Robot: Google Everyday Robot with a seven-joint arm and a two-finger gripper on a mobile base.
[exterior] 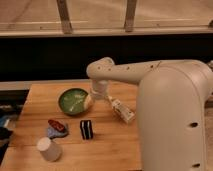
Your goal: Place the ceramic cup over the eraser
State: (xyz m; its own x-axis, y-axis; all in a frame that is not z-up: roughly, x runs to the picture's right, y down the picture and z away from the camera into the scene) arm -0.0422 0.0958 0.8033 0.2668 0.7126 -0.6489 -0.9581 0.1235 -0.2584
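Sitting at the front left corner of the wooden table is the cup, a small plain white one with tapered sides and no handle. It is closest to the camera. Whether its mouth faces up or down I cannot tell.

A little farther back and to the right lies the eraser, a small black block with white stripes, flat on the wood. Its long axis runs from near to far, and it is apart from the cup. Left of it, just beside, a red-and-dark object rests on a blue-grey piece.

Farther back, the gripper hangs at the right edge of the green bowl. It is spread wide and carries nothing that I can make out. From there the cup lies well apart, toward the camera and to the left in the view, past the eraser. So the coming move is probably a reach forward and left, over or around the eraser, to take hold of the cup. A whitish bottle lies on its side to the right of the gripper.

Behind it all, the pale arm crosses in front of a dark wall.
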